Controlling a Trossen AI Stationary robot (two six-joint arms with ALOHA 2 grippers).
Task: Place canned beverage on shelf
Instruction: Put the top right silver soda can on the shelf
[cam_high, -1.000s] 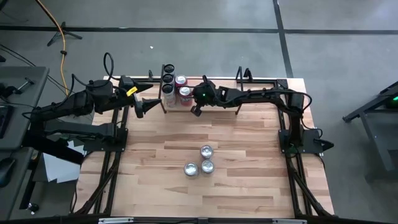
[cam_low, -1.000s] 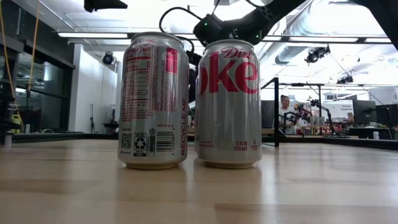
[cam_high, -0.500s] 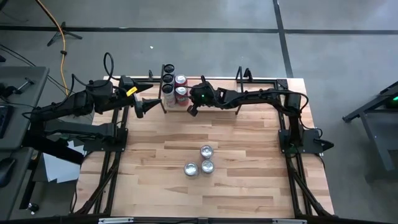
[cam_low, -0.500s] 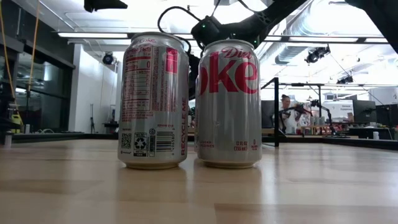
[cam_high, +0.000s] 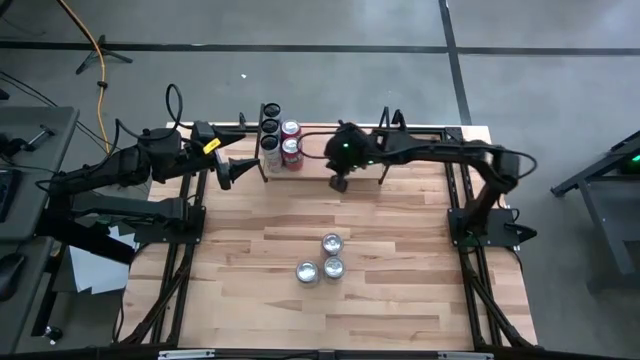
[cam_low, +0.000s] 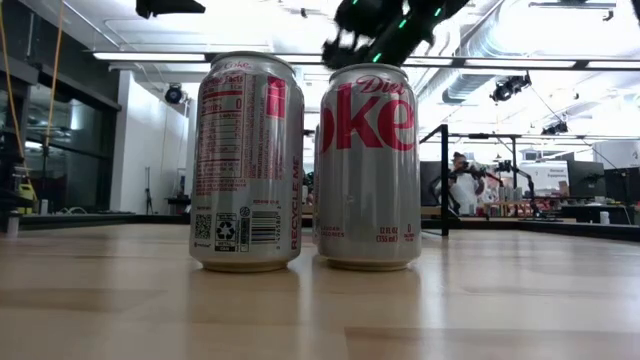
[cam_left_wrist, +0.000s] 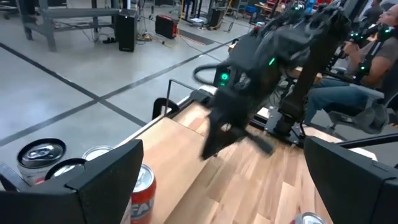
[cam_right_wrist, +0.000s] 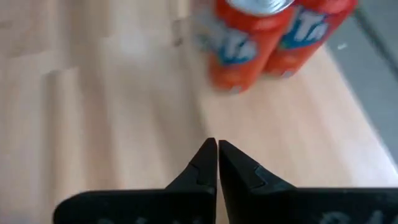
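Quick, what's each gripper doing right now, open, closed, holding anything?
Left gripper: open, empty, beside the low wooden shelf with black rod uprights.
Right gripper: closed, empty, near the two red cans.

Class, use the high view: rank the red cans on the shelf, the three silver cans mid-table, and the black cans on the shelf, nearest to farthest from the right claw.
1. Red cans, on the shelf, left of the right claw.
2. Black cans, on the shelf's far-left side.
3. Silver cans, mid-table, toward the front.
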